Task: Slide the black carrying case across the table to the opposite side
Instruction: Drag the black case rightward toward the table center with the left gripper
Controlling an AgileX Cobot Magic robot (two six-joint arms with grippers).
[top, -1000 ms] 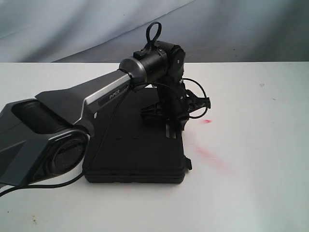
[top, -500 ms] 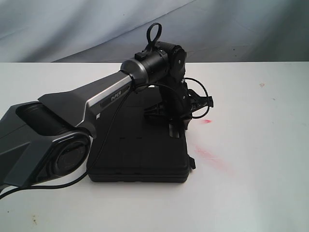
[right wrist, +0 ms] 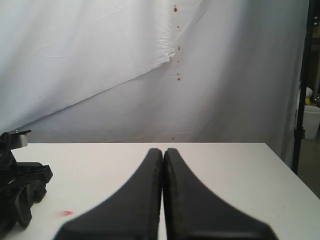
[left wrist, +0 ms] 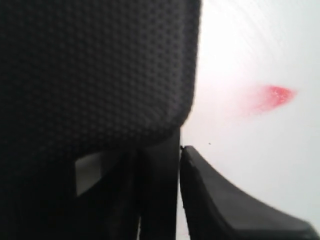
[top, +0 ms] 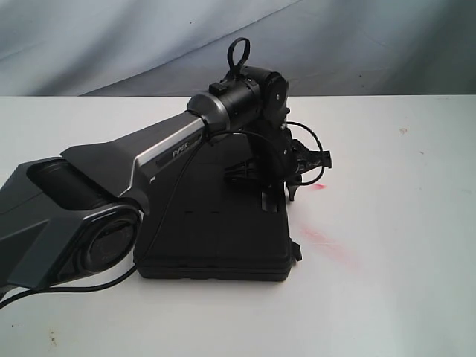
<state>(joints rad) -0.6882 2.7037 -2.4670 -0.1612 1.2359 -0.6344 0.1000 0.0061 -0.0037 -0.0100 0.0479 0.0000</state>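
Observation:
The black carrying case (top: 216, 230) lies flat on the white table (top: 387, 223), left of the middle. My left arm reaches over it, and my left gripper (top: 277, 199) points down at the case's right edge. In the left wrist view the case's dimpled lid (left wrist: 100, 70) fills the upper left of the frame, and the left gripper (left wrist: 180, 165) is opening, its fingers apart at the lid's rim beside bare table (left wrist: 250, 145). My right gripper (right wrist: 163, 152) is shut on nothing and hangs above the table (right wrist: 225, 160); the exterior view does not show it.
Red smudges (top: 327, 242) mark the tabletop just right of the case, with another (top: 318, 186) by the left gripper. A cable loops round the left wrist (top: 305, 149). A grey cloth backdrop (top: 357, 44) hangs behind the table's far edge.
The case has slid a little to the right, with the left gripper moving along at its right edge. The red smudges stay where they were.

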